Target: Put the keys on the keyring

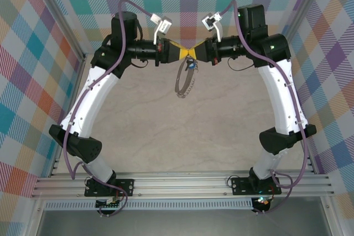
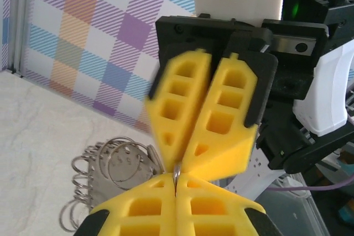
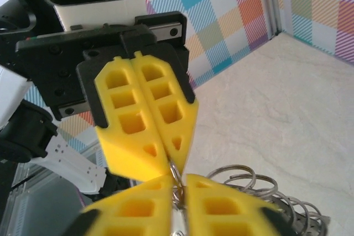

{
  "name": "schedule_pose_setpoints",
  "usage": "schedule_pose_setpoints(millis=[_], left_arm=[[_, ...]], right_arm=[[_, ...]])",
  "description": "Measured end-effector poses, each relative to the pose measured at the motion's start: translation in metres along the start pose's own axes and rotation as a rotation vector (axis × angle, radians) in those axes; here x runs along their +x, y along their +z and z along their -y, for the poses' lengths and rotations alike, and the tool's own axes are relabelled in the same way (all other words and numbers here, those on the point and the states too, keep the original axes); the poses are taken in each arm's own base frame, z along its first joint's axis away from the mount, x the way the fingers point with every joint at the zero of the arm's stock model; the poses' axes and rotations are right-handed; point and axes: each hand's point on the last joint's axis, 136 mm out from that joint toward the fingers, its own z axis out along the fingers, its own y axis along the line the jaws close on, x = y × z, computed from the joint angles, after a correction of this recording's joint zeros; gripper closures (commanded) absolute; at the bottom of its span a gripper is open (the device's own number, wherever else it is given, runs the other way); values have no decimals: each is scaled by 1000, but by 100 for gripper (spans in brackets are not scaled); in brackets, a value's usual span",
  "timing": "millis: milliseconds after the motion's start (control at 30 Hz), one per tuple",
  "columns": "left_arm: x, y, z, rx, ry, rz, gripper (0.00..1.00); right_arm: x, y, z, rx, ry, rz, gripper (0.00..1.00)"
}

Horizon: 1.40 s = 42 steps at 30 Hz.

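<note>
The left gripper pinches the top of the hanging keyring. Opposite it, the right gripper is narrowly parted around the wire, its grip unclear. The blue key dangles just below the keyring's top. The left should probably clamp firmly and avoid swinging.

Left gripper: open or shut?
Shut on the keyring: the left gripper has its yellow fingers together, pinching the ring's thin wire at their tips.

Left arm and right arm: white links, black joints, 1 purple cable each. Fingers: yellow, moulded with rectangular pockets, on black carriers. Green LED on 1 joint.
</note>
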Motion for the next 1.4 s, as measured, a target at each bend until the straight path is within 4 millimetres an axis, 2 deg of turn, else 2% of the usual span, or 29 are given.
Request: schedule_pose_setpoints(millis=[67,200,333,500,733,1067,1400], left_arm=[[-1,3,-4,-29,8,19,100],[1,7,-15,-75,4,54,100],[-10,7,-21,-110,20,107,100],[-26,3,-15,-106,51,163,100],[-34,2,-11,-93,60,191,100],[-39,1,-6,-76,55,206,100],[-43,0,-1,-56,54,216,100]], right_arm=[[-3,1,2,-2,1,17,62],[0,-5,10,3,37,56,58],[2,-25,22,24,94,139,55],[1,-41,29,38,129,227,52],[1,-36,35,12,164,264,47],[-15,-38,22,-95,148,296,46],[-14,-19,37,-140,194,274,46]])
